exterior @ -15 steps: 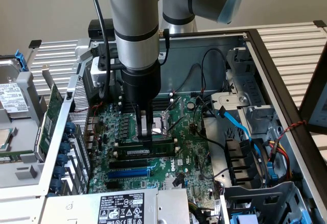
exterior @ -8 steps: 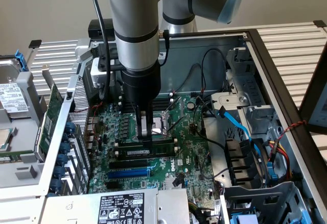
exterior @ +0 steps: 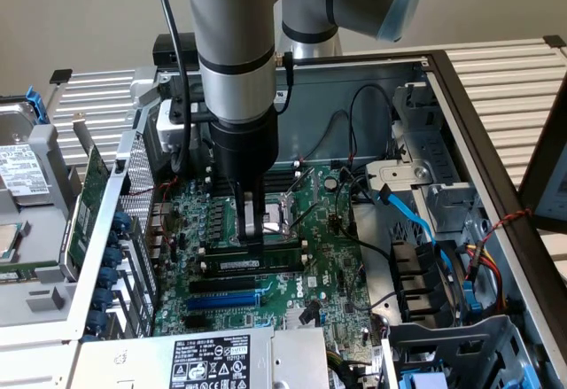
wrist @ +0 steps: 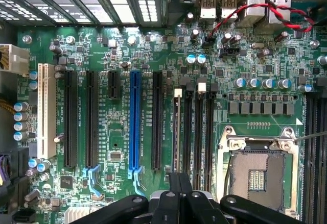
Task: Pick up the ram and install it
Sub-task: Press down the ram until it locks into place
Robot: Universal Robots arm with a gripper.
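Exterior view: the gripper (exterior: 254,240), fingers closed with nothing held, is low over the ram (exterior: 257,265). Its long axis lies along the slot, near the motherboard's (exterior: 328,256) middle.

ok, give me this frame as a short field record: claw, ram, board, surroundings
claw: black claw shut, low over the memory slots of the green motherboard
ram: thin green memory stick with white label standing edge-on in a long black slot, directly under the claw; contact cannot be told
slots: long black memory slots beside the stick look unfilled
socket: open metal-framed processor socket next to the slots
blue slot: long blue expansion slot
case: open grey metal computer case, blue cable at the exterior view's right
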